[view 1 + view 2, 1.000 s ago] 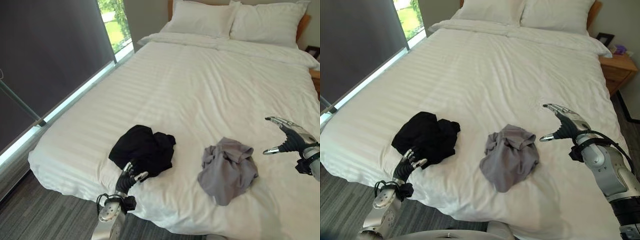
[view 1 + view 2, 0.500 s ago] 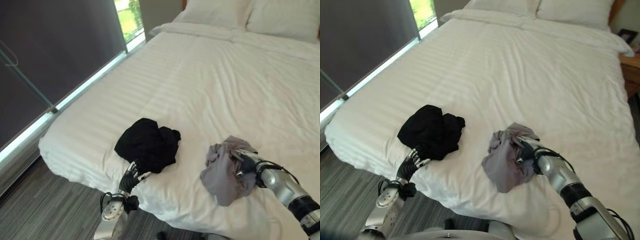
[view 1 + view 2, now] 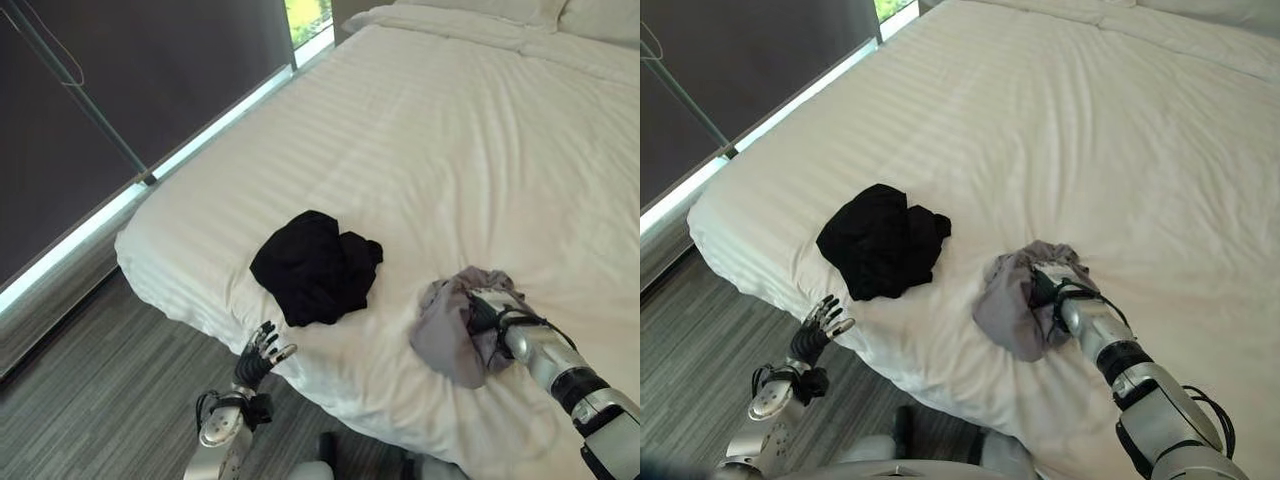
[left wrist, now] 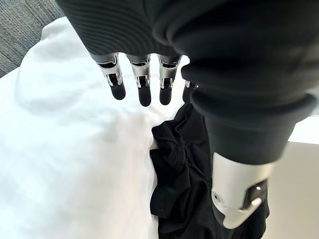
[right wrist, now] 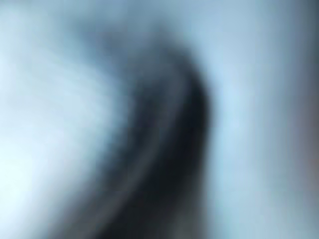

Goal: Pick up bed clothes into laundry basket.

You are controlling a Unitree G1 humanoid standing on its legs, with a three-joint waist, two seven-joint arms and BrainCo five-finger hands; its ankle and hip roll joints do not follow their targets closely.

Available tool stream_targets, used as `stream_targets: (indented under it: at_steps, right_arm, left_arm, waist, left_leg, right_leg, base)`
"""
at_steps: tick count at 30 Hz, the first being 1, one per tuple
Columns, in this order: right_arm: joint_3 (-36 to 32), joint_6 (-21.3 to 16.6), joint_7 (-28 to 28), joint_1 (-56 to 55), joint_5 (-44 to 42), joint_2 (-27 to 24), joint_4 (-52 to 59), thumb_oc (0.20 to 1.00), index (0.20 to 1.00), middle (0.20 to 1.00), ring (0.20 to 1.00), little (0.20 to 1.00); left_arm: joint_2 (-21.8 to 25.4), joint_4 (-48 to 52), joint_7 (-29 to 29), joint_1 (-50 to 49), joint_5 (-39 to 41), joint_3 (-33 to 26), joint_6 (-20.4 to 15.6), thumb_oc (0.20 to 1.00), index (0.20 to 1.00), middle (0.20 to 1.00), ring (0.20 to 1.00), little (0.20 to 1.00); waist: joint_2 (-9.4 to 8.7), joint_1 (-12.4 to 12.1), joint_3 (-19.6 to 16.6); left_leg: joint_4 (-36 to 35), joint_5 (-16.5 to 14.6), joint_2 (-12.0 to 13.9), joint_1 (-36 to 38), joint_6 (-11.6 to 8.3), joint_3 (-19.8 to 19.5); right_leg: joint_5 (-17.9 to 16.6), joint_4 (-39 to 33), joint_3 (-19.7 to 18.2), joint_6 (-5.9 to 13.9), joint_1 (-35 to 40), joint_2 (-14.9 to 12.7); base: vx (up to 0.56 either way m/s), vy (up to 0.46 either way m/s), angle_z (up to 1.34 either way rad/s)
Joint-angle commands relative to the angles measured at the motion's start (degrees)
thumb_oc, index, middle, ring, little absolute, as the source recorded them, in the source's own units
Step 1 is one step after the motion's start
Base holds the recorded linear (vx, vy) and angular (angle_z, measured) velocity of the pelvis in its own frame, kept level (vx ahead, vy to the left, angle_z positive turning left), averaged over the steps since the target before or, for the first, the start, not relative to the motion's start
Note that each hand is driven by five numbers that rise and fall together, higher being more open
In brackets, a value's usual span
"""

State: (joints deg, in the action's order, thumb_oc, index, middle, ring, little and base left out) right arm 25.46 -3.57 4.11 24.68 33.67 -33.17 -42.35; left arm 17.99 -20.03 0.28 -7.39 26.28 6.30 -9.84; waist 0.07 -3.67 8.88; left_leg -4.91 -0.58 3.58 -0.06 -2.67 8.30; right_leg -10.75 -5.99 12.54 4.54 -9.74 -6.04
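Left eye view has my right hand [image 3: 487, 316] buried in the grey garment [image 3: 450, 330] near the bed [image 3: 420, 150] edge, can't tell finger state, left hand [image 4: 144, 79] slack-open by the black garment [image 3: 315, 265]; risk: partial grab, cloth drops w/ lift

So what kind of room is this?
Most likely a bedroom: a wide bed with white striped bedding, crumpled black and grey clothes on it, and a window with a dark blind.
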Motion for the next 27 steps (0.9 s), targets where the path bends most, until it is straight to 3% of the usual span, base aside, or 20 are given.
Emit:
stream_targets:
  at_steps: [1,4,7,9,11,13,15,18,21,27]
  right_arm:
    - [-6.0,0.2,-0.2,-6.6,-26.5,3.1,5.5,0.2,0.2,0.2,0.2,0.2]
    - [-13.5,-2.6,1.5,-7.7,-40.8,2.5,11.3,0.2,0.2,0.2,0.2,0.2]
    - [-20.3,-5.5,0.8,-8.3,-60.5,3.0,15.3,0.2,0.2,0.2,0.2,0.2]
    - [-24.0,-7.7,-0.6,-8.7,-72.1,4.5,19.0,0.2,0.2,0.2,0.2,0.2]
    - [-28.3,-11.2,-3.9,-9.8,-91.3,9.3,25.4,0.2,0.2,0.2,0.2,0.2]
    - [-28.3,-11.2,-3.9,-10.0,-91.4,9.3,25.5,0.2,0.2,0.2,0.2,0.2]
    - [-31.3,-16.2,-5.2,-10.3,-102.9,14.5,33.6,0.2,0.2,0.2,0.2,0.2]
    - [-32.7,-18.8,-4.1,-10.8,-102.8,17.0,37.7,0.2,0.2,0.2,0.2,0.2]
    - [-33.8,-22.9,1.1,-10.6,-99.1,20.7,39.9,0.2,0.2,0.2,0.2,0.2]
    - [-33.7,-19.9,4.8,-14.5,-90.3,20.6,37.9,0.2,0.2,0.2,0.2,0.2]
  left_arm:
    - [1.3,1.7,2.1,2.4,-0.7,-2.5,-3.5,1.0,1.0,1.0,1.0,1.0]
    - [0.8,0.9,2.6,2.7,-0.6,-2.7,-3.1,1.0,1.0,1.0,1.0,1.0]
    - [0.6,1.5,2.5,2.4,-0.4,-2.3,-2.5,1.0,1.0,1.0,1.0,1.0]
    - [0.5,2.1,2.2,1.9,-0.1,-2.3,-2.1,1.0,1.0,1.0,1.0,1.0]
    - [0.2,2.2,2.3,1.3,0.7,-2.3,-1.2,1.0,1.0,1.0,1.0,1.0]
    - [0.3,2.2,2.3,1.2,0.7,-2.2,-1.1,1.0,1.0,1.0,1.0,1.0]
    - [-0.4,1.7,3.1,0.9,1.3,-2.9,-0.5,1.0,1.0,1.0,1.0,1.0]
    - [-0.8,1.3,3.5,0.7,0.8,-3.2,-0.3,1.0,1.0,1.0,1.0,1.0]
    - [-1.2,0.3,5.0,1.2,-0.1,-3.0,-0.6,1.0,1.0,1.0,1.0,1.0]
    - [-1.1,0.7,5.2,1.7,-1.3,-3.0,-1.0,1.0,1.0,1.0,1.0,1.0]
  waist:
    - [-0.88,0.4,1.0]
    - [-1.67,1.2,0.3]
    - [-2.17,1.6,-0.3]
    - [-2.34,1.9,-0.8]
    - [-2.55,2.4,-1.5]
    - [-2.59,2.3,-1.5]
    - [-2.32,2.9,-2.4]
    - [-1.98,3.2,-2.9]
    - [-1.4,3.4,-3.4]
    - [-1.02,3.9,-3.6]
  left_leg:
    - [-0.1,5.1,-0.2,-3.1,-1.71,-1.1]
    - [-0.1,4.6,0.0,-2.3,-1.57,-0.1]
    - [-0.1,3.9,0.2,-1.1,-1.55,0.9]
    - [-0.1,3.8,0.3,-0.9,-1.5,1.5]
    - [-0.1,3.3,0.3,0.0,-1.49,2.5]
    - [-0.1,3.3,0.3,0.0,-1.49,2.5]
    - [-0.1,2.8,0.3,0.8,-1.47,3.2]
    - [-0.1,2.5,0.4,1.2,-1.43,3.4]
    - [-0.1,2.3,0.3,1.6,-1.32,3.4]
    - [-0.1,2.1,0.2,2.3,-1.25,3.6]
  right_leg:
    - [6.3,1.0,-2.4,3.3,8.0,-2.5]
    - [6.3,1.0,-3.0,3.33,8.2,-2.4]
    - [6.5,1.0,-3.5,3.44,8.8,-2.3]
    - [6.4,1.0,-4.0,3.41,8.6,-2.2]
    - [6.6,1.0,-4.5,3.4,8.9,-2.1]
    - [6.6,1.0,-4.6,3.41,8.9,-2.1]
    - [6.9,1.0,-4.8,3.41,9.4,-2.1]
    - [7.2,1.0,-4.8,3.45,9.8,-2.2]
    - [7.3,1.0,-4.7,3.44,10.3,-2.3]
    - [7.5,1.0,-4.8,3.35,10.9,-2.1]
  base:
    - [0.03,0.014,-0.01]
    - [0.04,0.006,-0.1]
    - [0.03,0.007,-0.2]
    - [0.03,0.011,-0.19]
    - [0.03,0.015,-0.23]
    - [0.02,0.011,-0.14]
    - [0.05,0.018,-0.03]
    - [0.02,0.005,-0.05]
    - [0.02,0.008,-0.03]
    - [0.0,-0.001,0.0]
